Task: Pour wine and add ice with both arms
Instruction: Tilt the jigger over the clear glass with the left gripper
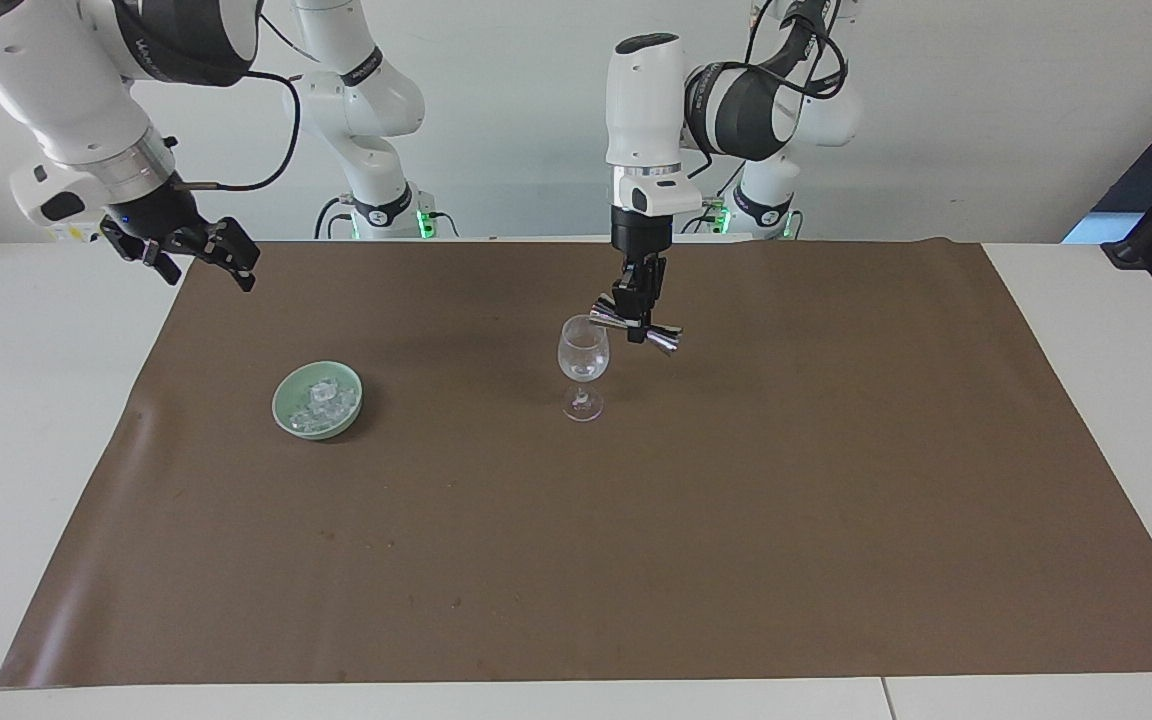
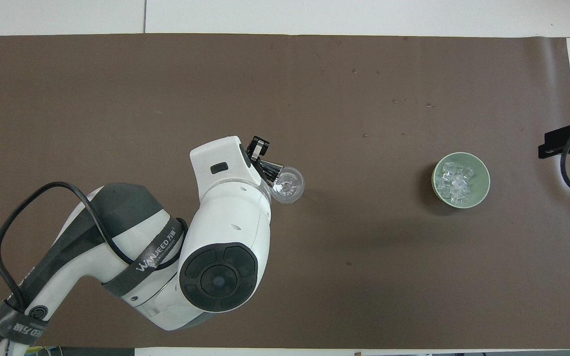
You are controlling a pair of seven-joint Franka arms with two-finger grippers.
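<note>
I log: left gripper (image 1: 639,318) clamps the tilted silver jigger (image 1: 636,327) over the wine glass (image 1: 583,360); right gripper (image 1: 198,255) spread wide, waiting above the table's edge; ice (image 1: 320,402) in green bowl (image 1: 288,418).

two arms (image 1: 646,110), one stemmed glass (image 1: 583,365), one jigger (image 1: 636,326), one green bowl (image 1: 288,415) of ice (image 1: 321,398)
</note>
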